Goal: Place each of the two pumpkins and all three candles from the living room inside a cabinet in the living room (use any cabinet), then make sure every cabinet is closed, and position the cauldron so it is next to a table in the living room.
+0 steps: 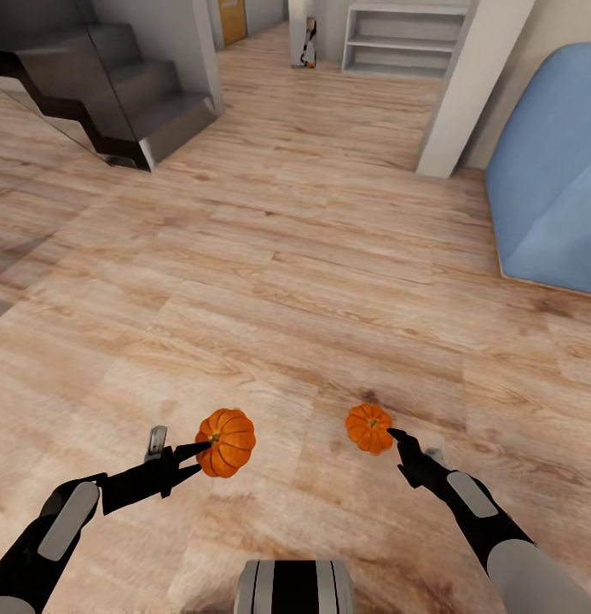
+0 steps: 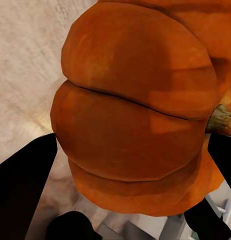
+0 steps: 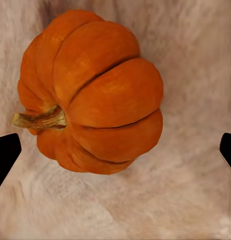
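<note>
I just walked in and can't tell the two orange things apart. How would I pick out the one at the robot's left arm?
Start from the grey staircase at the far left, then come down the wood floor to the two black arms nearest the camera. The left pumpkin sits at the tip of the left gripper. It looks larger than the right pumpkin at the right gripper.

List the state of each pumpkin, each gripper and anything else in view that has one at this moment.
Left pumpkin: held off the floor, at the left gripper's tips.
Right pumpkin: resting on the floor, stem sideways in the right wrist view.
Left gripper: shut on the left pumpkin.
Right gripper: at the right pumpkin; open.
Shelf unit: open-fronted, shelves bare.
Wood floor: bare where it shows.
</note>
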